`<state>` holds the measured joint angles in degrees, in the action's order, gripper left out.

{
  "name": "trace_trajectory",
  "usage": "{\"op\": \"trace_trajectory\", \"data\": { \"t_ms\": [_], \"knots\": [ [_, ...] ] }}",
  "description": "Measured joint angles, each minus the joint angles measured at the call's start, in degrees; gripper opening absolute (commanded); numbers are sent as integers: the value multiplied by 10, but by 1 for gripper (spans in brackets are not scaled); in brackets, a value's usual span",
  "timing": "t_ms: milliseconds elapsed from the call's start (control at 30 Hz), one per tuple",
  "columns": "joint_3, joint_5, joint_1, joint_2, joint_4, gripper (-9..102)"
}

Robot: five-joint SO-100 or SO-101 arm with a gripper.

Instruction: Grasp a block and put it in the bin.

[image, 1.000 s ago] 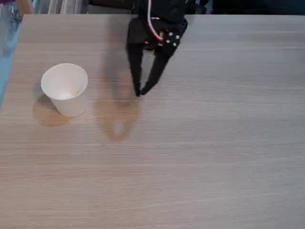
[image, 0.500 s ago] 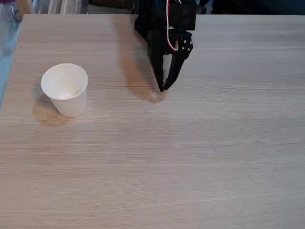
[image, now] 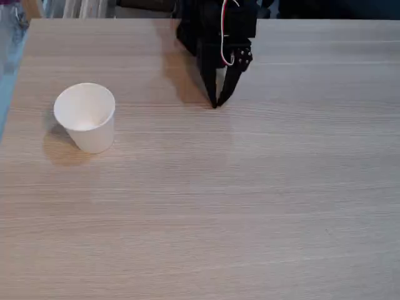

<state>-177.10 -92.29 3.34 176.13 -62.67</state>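
**Jaws down at the back of the bench, cup waiting on the left**

Bench (image: pixel 262 206) first: a pale wood-grain top that fills the fixed view, bare across its near and right parts, which leaves me plenty of room to swing across it.

The arm (image: pixel 219 25) comes in from the top edge, black, with a red and white wire down its front. It is pitched steeply so the jaws (image: pixel 215 103) point almost straight down, tips at or just above the surface. I read that as a top-down posture for taking something small off the wood.

The bin (image: pixel 85 117) is a white paper cup standing upright, mouth up, well to the left of the jaws in this view. Its long axis runs vertical, wider at the rim than at the base. I cannot make out anything inside it from here. Standing open like that, it suits a drop from above.

The jaws taper to a point with the tips close together, only a thin wedge of light higher up between them. Whether they pinch anything I cannot tell.

The block I cannot pick out; if it is at the tips, the black fingers hide it, so I can say nothing of which way it faces.
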Motion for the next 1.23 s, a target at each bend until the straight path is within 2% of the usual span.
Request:
{"op": "trace_trajectory", "data": {
  "t_ms": [133,367,1233],
  "knots": [
    [0,0,7,61,-83,0],
    [-2,4,0,132,-134,0],
    [-2,4,-3,144,-137,5]
  ]
}}
